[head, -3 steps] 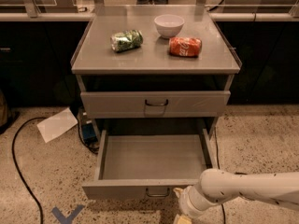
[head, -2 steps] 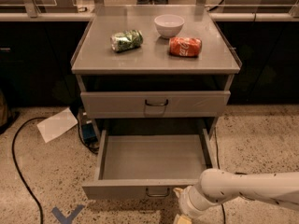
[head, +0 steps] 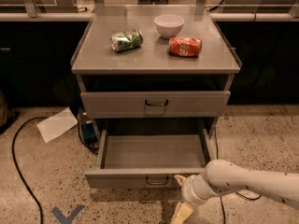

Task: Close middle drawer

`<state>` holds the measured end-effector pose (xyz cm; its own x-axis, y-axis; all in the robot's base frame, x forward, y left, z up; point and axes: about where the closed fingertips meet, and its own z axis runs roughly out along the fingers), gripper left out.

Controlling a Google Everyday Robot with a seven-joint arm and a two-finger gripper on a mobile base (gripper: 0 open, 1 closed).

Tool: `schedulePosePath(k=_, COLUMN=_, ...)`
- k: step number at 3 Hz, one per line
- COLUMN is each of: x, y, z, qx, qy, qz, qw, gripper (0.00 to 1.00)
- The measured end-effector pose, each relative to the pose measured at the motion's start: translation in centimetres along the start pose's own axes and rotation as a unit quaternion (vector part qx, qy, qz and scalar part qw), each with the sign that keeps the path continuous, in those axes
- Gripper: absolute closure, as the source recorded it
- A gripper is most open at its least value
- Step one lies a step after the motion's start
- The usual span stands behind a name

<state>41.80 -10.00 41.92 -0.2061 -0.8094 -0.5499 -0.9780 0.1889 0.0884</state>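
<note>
The middle drawer (head: 152,152) is pulled far out of the grey cabinet, its deep tray empty. Its plain front (head: 117,178) faces me, with a small dark loop handle (head: 157,181) at centre. My gripper (head: 179,196) sits at the end of the white arm (head: 247,185), just in front of the drawer front and right of the handle. It is open and holds nothing; one cream fingertip (head: 179,177) is at the drawer front, the other (head: 181,213) points down toward the floor. The uppermost drawer (head: 156,103) is closed. The lowest drawer is hidden under the open one.
On the cabinet top (head: 154,57) lie a green can (head: 126,40), a white bowl (head: 169,25) and a red can (head: 185,46). A white sheet (head: 57,124), a blue box (head: 88,132) and a black cable (head: 18,171) are on the speckled floor at left.
</note>
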Motion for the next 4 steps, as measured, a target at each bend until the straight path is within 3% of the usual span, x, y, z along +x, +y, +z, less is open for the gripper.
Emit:
schedulePosePath(k=1, x=0.0, y=0.0, z=0.0, qx=0.000, qy=0.000, qz=0.000, qw=1.0000, gripper=0.00)
schedulePosePath(k=2, x=0.5, y=-0.1, z=1.1, qx=-0.014, qy=-0.022, qz=0.005, qw=0.9996, gripper=0.00)
schedulePosePath(k=3, x=0.9, y=-1.4, z=2.6, qx=-0.031, qy=-0.028, qz=0.008, qw=0.9991, gripper=0.00)
schedulePosePath(k=4, x=0.6, y=-3.8, z=3.2, qx=-0.026, qy=-0.010, qz=-0.002, qw=0.9996, gripper=0.00)
